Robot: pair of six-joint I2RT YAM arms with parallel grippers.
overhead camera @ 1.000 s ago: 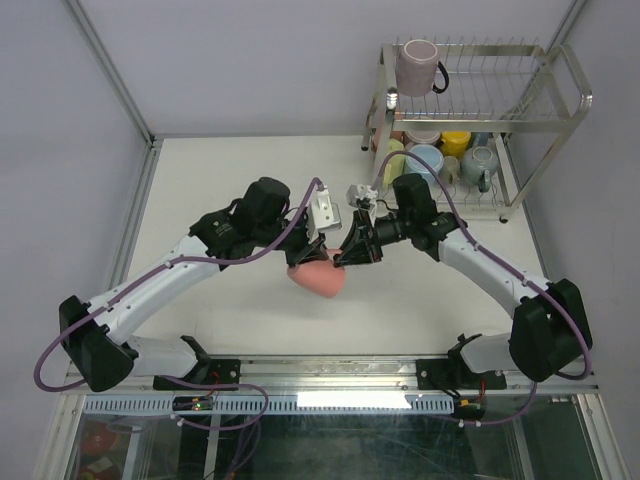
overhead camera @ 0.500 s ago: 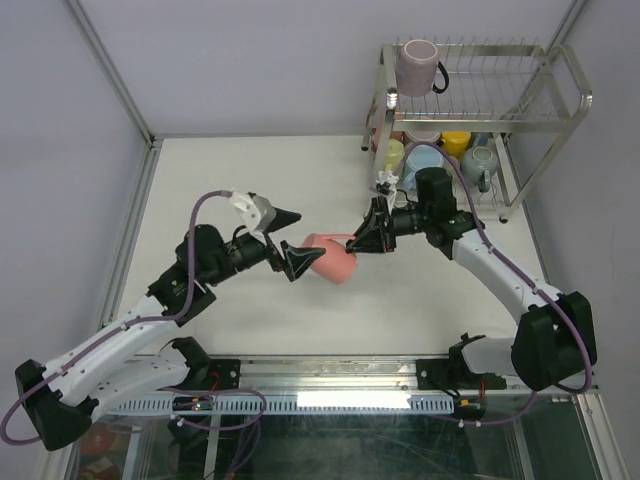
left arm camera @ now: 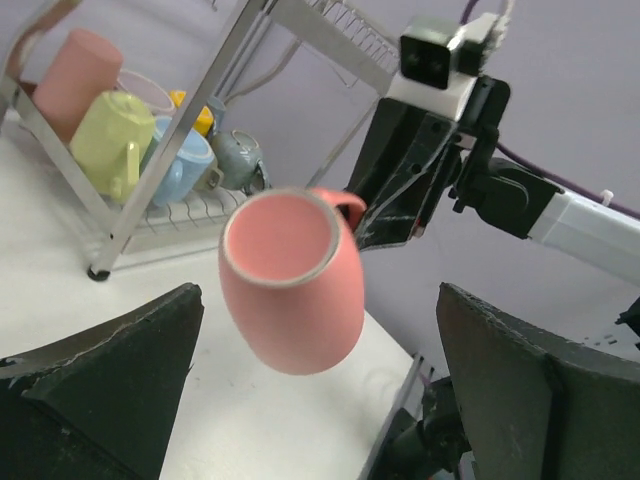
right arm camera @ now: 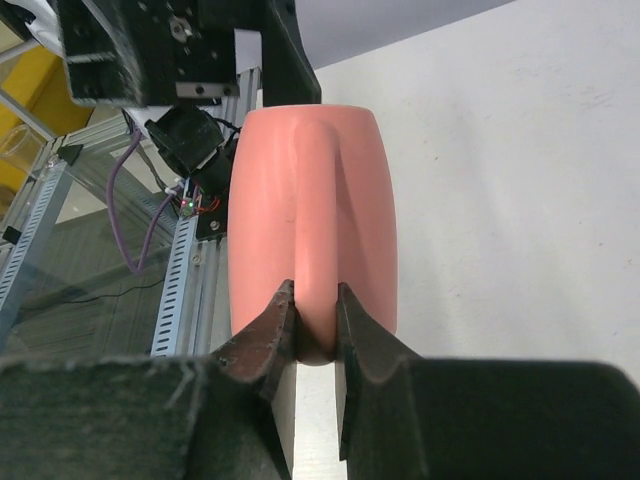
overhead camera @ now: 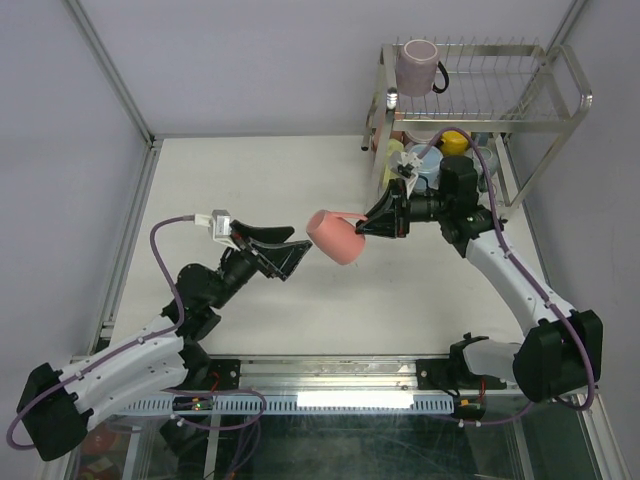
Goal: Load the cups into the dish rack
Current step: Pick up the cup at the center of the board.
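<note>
A salmon pink mug [overhead camera: 335,237] hangs above the table, right of centre, mouth turned toward the left arm. My right gripper [overhead camera: 373,227] is shut on its handle [right arm camera: 315,240]; in the right wrist view the two fingers pinch the handle's lower end. My left gripper [overhead camera: 292,251] stands wide open a little to the mug's left, apart from it, with nothing between its fingers [left arm camera: 120,370]. The chrome dish rack [overhead camera: 545,122] stands at the far right. A mauve mug [overhead camera: 417,66] sits on its upper shelf. Yellow [overhead camera: 456,142], light blue [overhead camera: 425,160], grey-blue [overhead camera: 480,160] and yellow-green [overhead camera: 393,158] cups fill the lower shelf.
The left wrist view shows the rack's lower shelf behind the pink mug [left arm camera: 290,290], with a pink tumbler [left arm camera: 80,70], a yellow-green mug [left arm camera: 110,140] and a light blue one [left arm camera: 185,165]. A metal frame rail [overhead camera: 125,255] borders the table on the left.
My left gripper opened, let go of the pink mug and drew back to the left. My right gripper carried the mug by its handle up and right, toward the rack.
</note>
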